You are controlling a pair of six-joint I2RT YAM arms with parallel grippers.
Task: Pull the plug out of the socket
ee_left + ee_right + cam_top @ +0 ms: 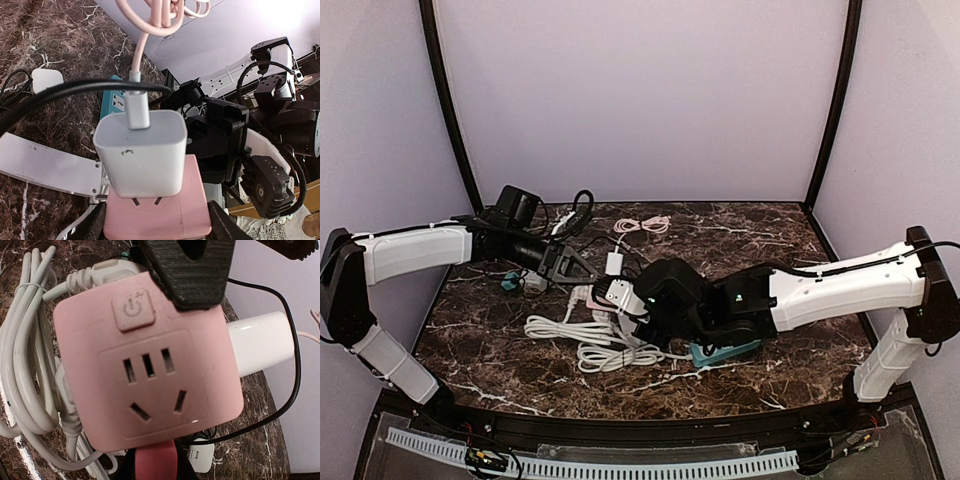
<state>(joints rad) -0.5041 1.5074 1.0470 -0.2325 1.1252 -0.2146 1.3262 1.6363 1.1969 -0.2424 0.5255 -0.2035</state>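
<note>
pink socket (150,375): a cube near the middle of the worktop (770,240), slightly toward its left edge; its power button and slot holes face the right wrist camera.
plug (140,155): a white charger block seated in one side of the pink socket, its body against the pink; a pink cable (142,45) runs from its outer end.
left claw (157,227): clamped on the pink socket, dark fingers (95,225) against two opposite sides.
right claw (625,297): close up to the pink socket and facing it; I cannot tell whether its jaws are apart or together.
white cord (585,345): bundled toward the front edge.
teal power strip (725,350): under the right arm, toward the front edge.
</note>
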